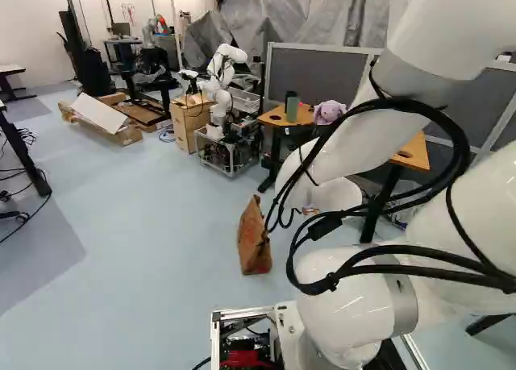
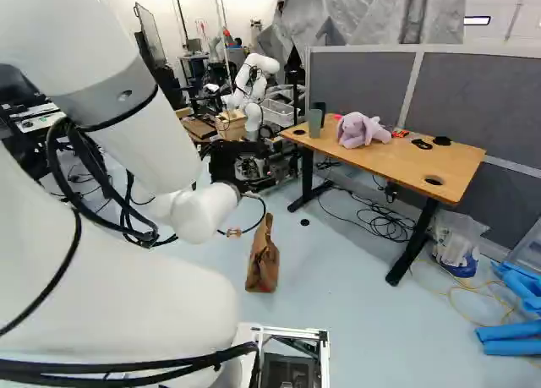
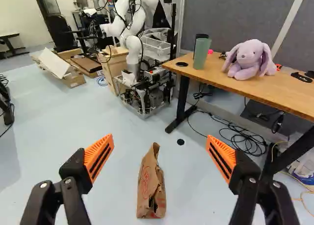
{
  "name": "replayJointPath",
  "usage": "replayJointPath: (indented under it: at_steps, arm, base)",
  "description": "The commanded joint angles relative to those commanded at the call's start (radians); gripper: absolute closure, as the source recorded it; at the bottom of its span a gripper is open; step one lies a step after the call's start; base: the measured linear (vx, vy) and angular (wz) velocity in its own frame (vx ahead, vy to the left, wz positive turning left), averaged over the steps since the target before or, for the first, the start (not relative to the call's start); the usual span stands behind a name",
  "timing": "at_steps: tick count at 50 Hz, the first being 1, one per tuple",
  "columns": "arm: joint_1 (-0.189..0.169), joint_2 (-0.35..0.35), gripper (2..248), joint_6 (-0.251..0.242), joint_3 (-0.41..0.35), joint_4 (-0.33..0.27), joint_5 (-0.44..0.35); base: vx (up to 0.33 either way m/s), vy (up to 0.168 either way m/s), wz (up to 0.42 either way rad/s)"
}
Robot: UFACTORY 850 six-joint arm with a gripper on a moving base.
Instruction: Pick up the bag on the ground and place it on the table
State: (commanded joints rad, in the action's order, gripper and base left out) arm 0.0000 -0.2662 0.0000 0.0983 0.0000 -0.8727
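Gripper (image 3: 160, 140) open, fingers spread wide, presumably to straddle the bag (image 3: 151, 188), which stands on the floor (image 3: 64, 117) at twelve o'clock, narrow top uppermost. Table (image 3: 287, 95), the intended destination, noted at two o'clock.

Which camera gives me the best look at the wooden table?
The right base view: the whole top of the table shows, with nothing of the arm across it. In the left base view the arm hides much of it. The wrist view shows the end with the green cup but cuts off the other.
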Motion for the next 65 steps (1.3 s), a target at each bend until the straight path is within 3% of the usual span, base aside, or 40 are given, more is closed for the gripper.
replayJointPath:
  at_steps: [15, 38, 65]
  arm:
    - [0.000, 0.038, 3, 0.000, 0.033, 0.000, 0.000]
    - [0.001, 0.169, 3, 0.000, 0.152, 0.000, 0.019]
    - [0.012, 0.315, 3, 0.000, 0.297, 0.000, 0.200]
  base:
    - [0.013, 0.002, 0.001]
    - [0.000, 0.000, 0.000]
    - [0.000, 0.000, 0.000]
